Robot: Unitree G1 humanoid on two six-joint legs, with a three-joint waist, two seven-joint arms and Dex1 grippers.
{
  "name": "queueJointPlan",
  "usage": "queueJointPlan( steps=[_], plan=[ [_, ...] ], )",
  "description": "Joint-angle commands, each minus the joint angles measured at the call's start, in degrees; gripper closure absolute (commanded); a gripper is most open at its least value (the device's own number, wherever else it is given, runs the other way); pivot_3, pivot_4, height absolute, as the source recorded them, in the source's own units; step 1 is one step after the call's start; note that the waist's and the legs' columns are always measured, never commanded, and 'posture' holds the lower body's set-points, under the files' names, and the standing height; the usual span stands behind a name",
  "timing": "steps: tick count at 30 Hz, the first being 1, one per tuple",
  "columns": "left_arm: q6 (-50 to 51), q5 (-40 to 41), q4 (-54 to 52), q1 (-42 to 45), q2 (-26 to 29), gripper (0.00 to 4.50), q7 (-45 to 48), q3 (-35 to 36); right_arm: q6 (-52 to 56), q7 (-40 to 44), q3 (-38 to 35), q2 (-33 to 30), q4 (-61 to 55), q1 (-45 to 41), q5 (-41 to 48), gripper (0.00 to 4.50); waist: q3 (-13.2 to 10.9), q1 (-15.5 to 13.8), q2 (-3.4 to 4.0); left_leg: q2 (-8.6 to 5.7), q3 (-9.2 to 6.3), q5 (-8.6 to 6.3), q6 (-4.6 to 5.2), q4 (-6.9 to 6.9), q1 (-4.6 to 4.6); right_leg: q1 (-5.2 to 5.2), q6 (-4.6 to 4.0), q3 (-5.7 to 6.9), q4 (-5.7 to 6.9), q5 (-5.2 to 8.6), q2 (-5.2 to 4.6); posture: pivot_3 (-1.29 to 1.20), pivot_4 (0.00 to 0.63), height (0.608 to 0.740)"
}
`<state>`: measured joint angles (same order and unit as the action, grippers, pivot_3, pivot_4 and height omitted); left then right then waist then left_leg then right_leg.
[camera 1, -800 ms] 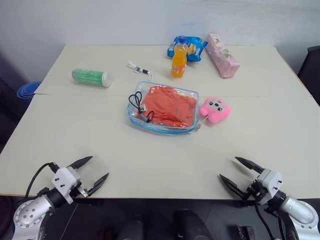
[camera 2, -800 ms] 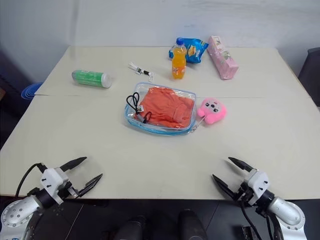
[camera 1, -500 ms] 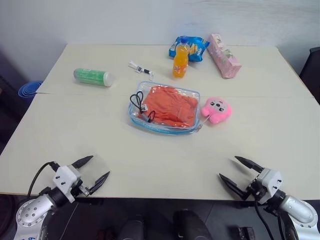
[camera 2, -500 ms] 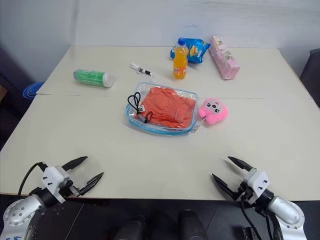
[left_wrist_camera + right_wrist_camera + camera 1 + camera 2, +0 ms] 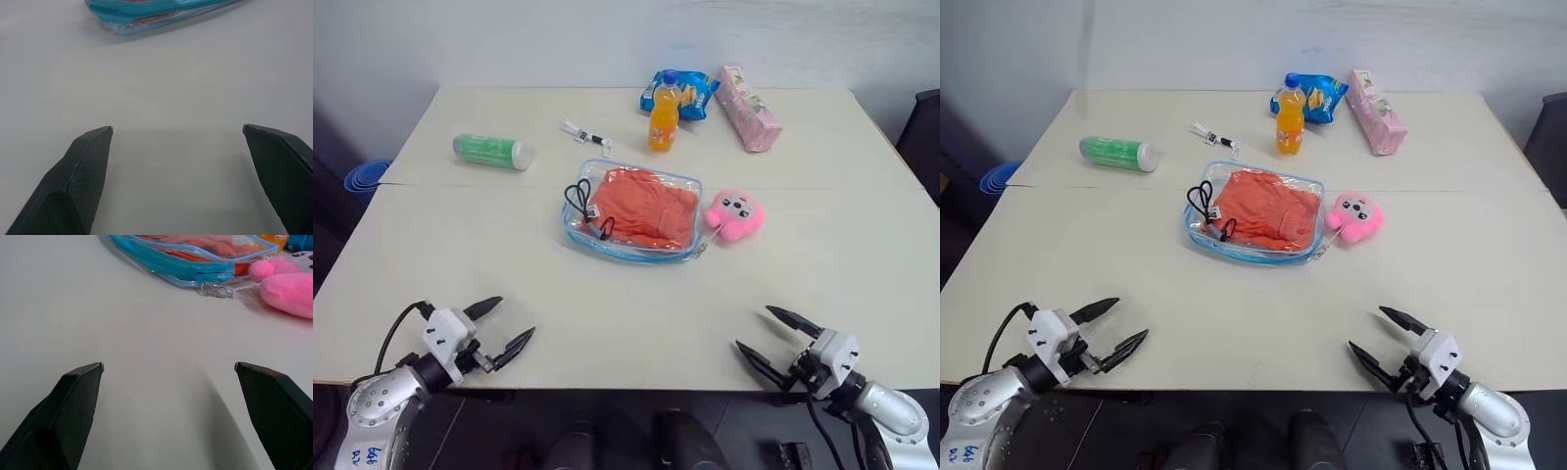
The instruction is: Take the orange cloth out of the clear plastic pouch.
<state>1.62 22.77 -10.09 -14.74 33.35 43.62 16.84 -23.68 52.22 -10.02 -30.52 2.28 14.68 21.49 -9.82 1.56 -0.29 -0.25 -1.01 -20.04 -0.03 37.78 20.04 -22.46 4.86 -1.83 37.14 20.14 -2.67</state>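
A pale cream tabletop [image 5: 460,255] is seen from above, with a robot's two arms reaching in from the near edge. At the middle of the tabletop lies the clear plastic pouch [image 5: 631,211] with light-blue edging, flat on the surface. The orange cloth [image 5: 646,204] is inside it, crumpled and filling most of the pouch, and a loop of black cord [image 5: 579,202] sits at the pouch's left end.

Just beside the pouch on its right lies a pink plush toy [image 5: 734,214], with a small metal clasp [image 5: 214,289] between the two. Farther back stand an orange drink bottle [image 5: 663,116], a blue snack bag [image 5: 693,90] behind it and a pink packet [image 5: 750,121] to their right. A green cylinder [image 5: 491,152] lies on its side at the far left, and a small white tag [image 5: 584,132] lies between it and the bottle.

The left pincer [image 5: 505,327] hangs over the near left edge, its black fingers spread wide and holding nothing. The right pincer [image 5: 774,338] sits over the near right edge — likewise released and empty. Both are well apart from the pouch, pointing inward toward it.
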Motion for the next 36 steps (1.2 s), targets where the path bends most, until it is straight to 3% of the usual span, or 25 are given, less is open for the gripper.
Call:
queueJointPlan(
  steps=[1, 6, 11, 16, 20, 25, 34, 36],
  plan=[
    [9.1, 6.4, -5.6, 5.2, 2.2, 0.03, -1.1, 0.9, 0.3, -0.9, -0.4, 1.3, -5.6, -0.1, 2.8, 0.00, 0.0, -0.1, 0.00, 0.00, -0.01, 0.00, 0.00, 0.00, 0.00, 0.00, 0.00, 0.00, 0.00, 0.00, 0.00, 0.00, 0.150, 0.740],
    [23.6, 8.2, -4.0, 21.4, 1.8, 0.03, -7.8, -3.0, 2.3, -4.7, -0.4, 4.8, -13.1, -2.8, 6.4, 0.00, 0.0, -0.6, 0.01, -0.03, -0.09, 0.06, -0.10, 0.15, 0.01, -0.04, 0.04, 0.07, 0.28, -0.02, 0.00, 0.00, 0.150, 0.740],
    [41.0, 3.9, 4.2, 44.9, -6.4, 0.03, -21.6, -11.3, 1.7, -5.6, 0.2, 6.4, -15.3, -3.6, 5.5, 0.00, 0.0, -1.7, -0.06, -0.08, -0.14, 0.20, -0.38, 0.33, 0.12, -0.18, 0.16, 0.12, 0.46, -0.09, 0.08, 0.00, 0.150, 0.740],
    [42.5, -1.9, 17.0, 57.4, -13.5, 0.03, -26.6, -16.0, 1.1, -5.8, 0.6, 7.2, -15.2, -2.9, 4.5, 0.00, 0.0, -1.3, -0.10, -0.10, -0.01, 0.25, -0.47, 0.39, 0.22, -0.23, 0.29, -0.01, 0.53, -0.15, 0.16, 0.00, 0.150, 0.740],
    [41.3, -8.4, 24.8, 62.7, -15.1, 0.03, -27.8, -21.1, 1.4, -6.2, 0.8, 7.5, -15.8, -2.5, 4.4, 0.00, -0.1, -1.2, -0.18, -0.05, 0.04, 0.29, -0.55, 0.30, 0.22, -0.37, 0.29, -0.08, 0.52, -0.14, 0.26, 0.00, 0.150, 0.740],
    [43.4, -13.3, 27.8, 65.8, -14.7, 1.61, -28.1, -24.2, 1.8, -7.7, 0.4, 8.0, -17.0, -1.7, 4.0, 0.00, -0.1, -1.6, -0.24, -0.05, -0.01, 0.41, -0.71, 0.34, 0.21, -0.39, 0.29, -0.08, 0.52, -0.14, 0.24, 0.00, 0.150, 0.740],
    [43.6, -14.2, 29.0, 65.2, -14.7, 4.47, -25.3, -22.3, 2.9, -10.1, 0.0, 7.8, -19.4, -0.6, 3.5, 0.00, -0.1, -1.5, -0.24, -0.05, -0.02, 0.41, -0.71, 0.34, 0.21, -0.39, 0.29, -0.08, 0.55, -0.14, 0.22, 0.00, 0.150, 0.740],
    [41.2, -13.1, 29.0, 64.2, -14.8, 4.47, -25.0, -19.8, 3.2, -10.3, 0.0, 7.6, -19.4, -0.9, 3.5, 0.00, -0.1, -1.5, -0.24, -0.05, -0.02, 0.42, -0.72, 0.34, 0.21, -0.39, 0.29, -0.08, 0.56, -0.14, 0.22, 0.00, 0.150, 0.740]
  ],
)
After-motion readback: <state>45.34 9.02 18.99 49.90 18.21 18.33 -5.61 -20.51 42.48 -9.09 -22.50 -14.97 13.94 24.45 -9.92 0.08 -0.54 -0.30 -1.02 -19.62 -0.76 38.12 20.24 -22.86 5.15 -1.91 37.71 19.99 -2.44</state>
